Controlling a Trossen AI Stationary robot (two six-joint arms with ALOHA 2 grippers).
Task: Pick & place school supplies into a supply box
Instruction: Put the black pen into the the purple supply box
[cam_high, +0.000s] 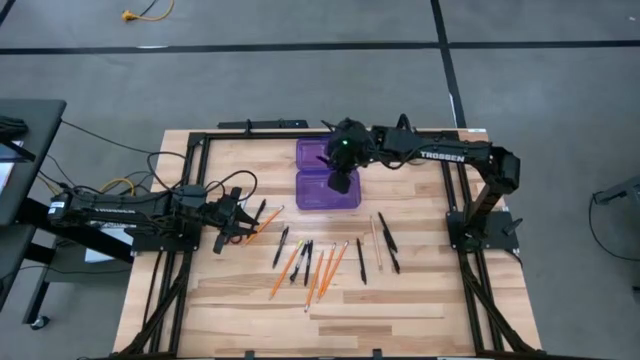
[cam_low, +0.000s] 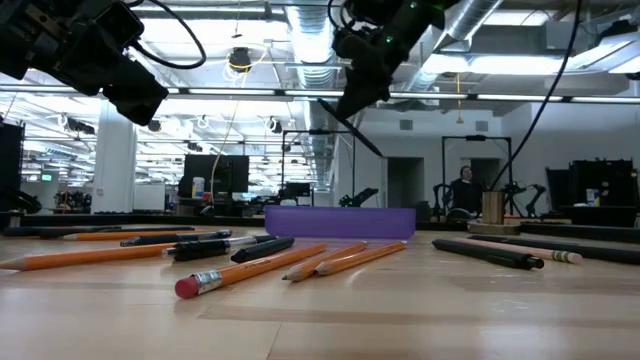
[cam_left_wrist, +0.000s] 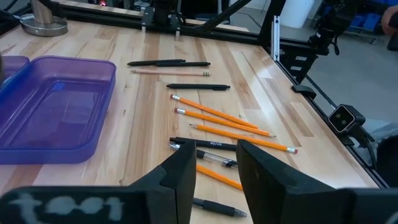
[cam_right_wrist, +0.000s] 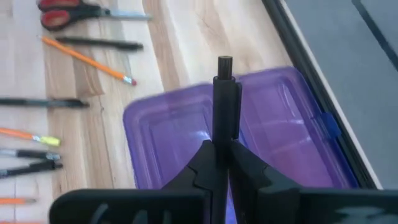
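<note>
Purple supply box (cam_high: 327, 177) looks empty; right gripper (cam_right_wrist: 222, 144) clamps black pen (cam_right_wrist: 225, 99) above it. Left gripper (cam_left_wrist: 214, 163) open, empty. Pencils (cam_high: 322, 273), scissors (cam_right_wrist: 68, 14) remain on table (cam_high: 420, 310).

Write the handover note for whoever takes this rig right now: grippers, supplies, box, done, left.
Right gripper: shut on a black pen, held above the open purple supply box.
Left gripper: open, holding nothing, above the table's left side near the red-handled scissors.
Box: at the back centre of the table; the parts in view hold nothing.
Done: one pen lifted and carried over the box.
Left: release that pen, then move the orange pencils, remaining black pens, pale pencil and scissors.
</note>
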